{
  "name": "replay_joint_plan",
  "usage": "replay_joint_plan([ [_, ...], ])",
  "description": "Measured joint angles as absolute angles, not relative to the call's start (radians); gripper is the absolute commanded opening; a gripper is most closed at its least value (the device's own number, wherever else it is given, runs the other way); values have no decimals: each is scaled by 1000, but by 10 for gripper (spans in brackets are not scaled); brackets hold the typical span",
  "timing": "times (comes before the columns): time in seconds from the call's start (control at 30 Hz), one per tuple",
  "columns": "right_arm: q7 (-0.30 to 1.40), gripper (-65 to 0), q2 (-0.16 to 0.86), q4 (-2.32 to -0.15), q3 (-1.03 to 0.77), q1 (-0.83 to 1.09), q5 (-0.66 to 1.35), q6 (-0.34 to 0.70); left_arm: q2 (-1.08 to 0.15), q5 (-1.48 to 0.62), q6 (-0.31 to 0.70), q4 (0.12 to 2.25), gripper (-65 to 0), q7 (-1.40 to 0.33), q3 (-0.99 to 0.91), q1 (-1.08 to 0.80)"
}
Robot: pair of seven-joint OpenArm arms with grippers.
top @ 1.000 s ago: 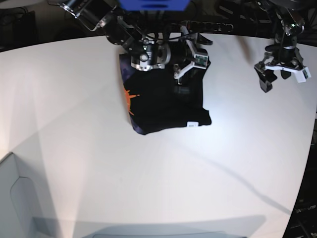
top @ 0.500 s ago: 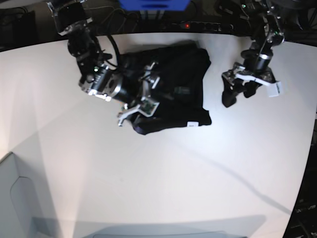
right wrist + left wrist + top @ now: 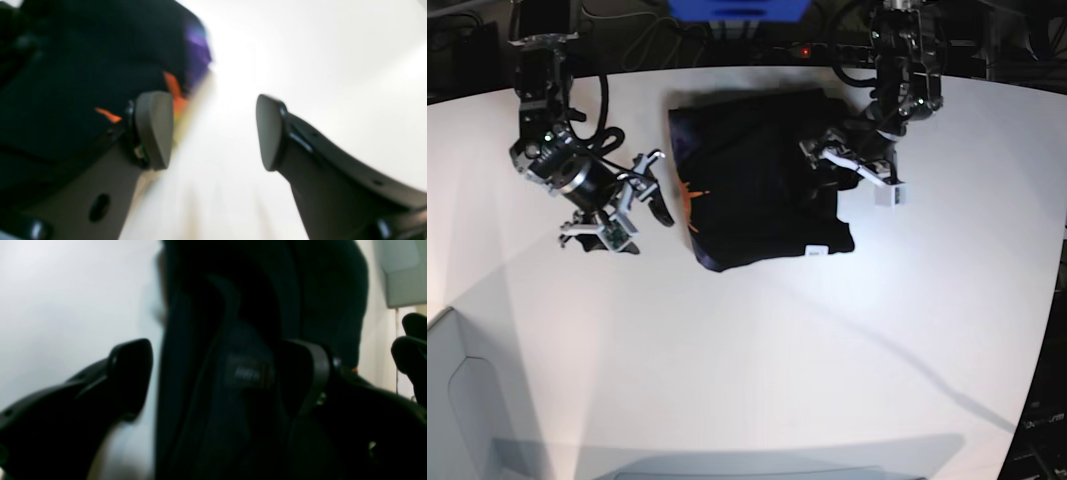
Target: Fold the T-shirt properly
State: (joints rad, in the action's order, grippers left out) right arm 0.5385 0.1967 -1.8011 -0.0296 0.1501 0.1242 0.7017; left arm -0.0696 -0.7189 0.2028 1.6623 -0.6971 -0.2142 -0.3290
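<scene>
T-shirt (image 3: 762,180) lies folded on white table (image 3: 757,350); both arms' fingers (image 3: 153,130) spread, empty.

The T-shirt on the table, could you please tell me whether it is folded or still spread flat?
Folded: the T-shirt lies as a compact, roughly rectangular bundle with layered edges, no sleeves spread out.

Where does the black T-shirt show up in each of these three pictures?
Base view: the T-shirt lies upper middle on the white table.
Left wrist view: it fills the centre and right, dark and blurred.
Right wrist view: it sits at upper left.
Shared landmark: the orange patch, on the shirt's left edge in the base view, also shows in the right wrist view.
</scene>
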Motion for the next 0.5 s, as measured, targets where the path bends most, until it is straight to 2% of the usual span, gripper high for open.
replay_joint_plan([
  [0.03, 539, -249, 197, -1801, -39, 150, 124, 702, -70, -716, 203, 1650, -175, -696, -206, -319],
  [0.1, 538, -249, 196, -1801, -56, 150, 126, 702, -69, -714, 202, 1630, -304, -698, -186, -307],
  [0.27, 538, -249, 196, -1801, -104, 153, 128, 702, -70, -714, 202, 1580, -646, -704, -160, -283],
  [0.5, 538, -249, 190, -1801, -189, 178, 129, 702, -191, -715, 202, 1570, -650, -707, -28, -228],
])
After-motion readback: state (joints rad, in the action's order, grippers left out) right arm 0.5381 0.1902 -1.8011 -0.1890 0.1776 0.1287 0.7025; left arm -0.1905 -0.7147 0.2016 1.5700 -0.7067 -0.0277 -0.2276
